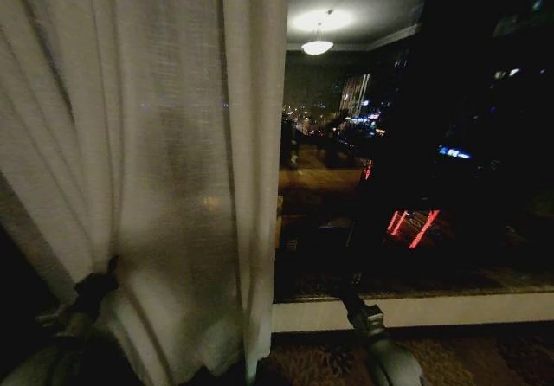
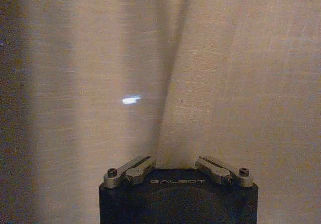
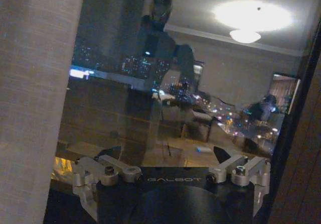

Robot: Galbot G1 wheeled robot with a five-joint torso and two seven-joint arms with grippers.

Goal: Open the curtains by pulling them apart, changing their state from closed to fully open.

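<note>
A sheer off-white curtain [image 1: 147,144] hangs over the left half of the window, its free edge falling straight down near the middle. Low on the left its pleats pull together at my left gripper [image 1: 95,286], which is shut on the curtain. In the left wrist view the fabric [image 2: 200,73] lies right against the left gripper [image 2: 175,159] and hides the fingertips; a fold runs down between the linkages. My right gripper [image 3: 168,153] stands open in front of the bare glass, touching no fabric. The right arm [image 1: 372,325] reaches up from the bottom centre-right.
The uncovered window pane [image 1: 415,161] is dark and mirrors a ceiling lamp [image 1: 317,47] and city lights. A white sill [image 1: 415,310] runs below it, with patterned carpet [image 1: 485,356] underneath. A curtain edge [image 3: 35,98] borders the right wrist view.
</note>
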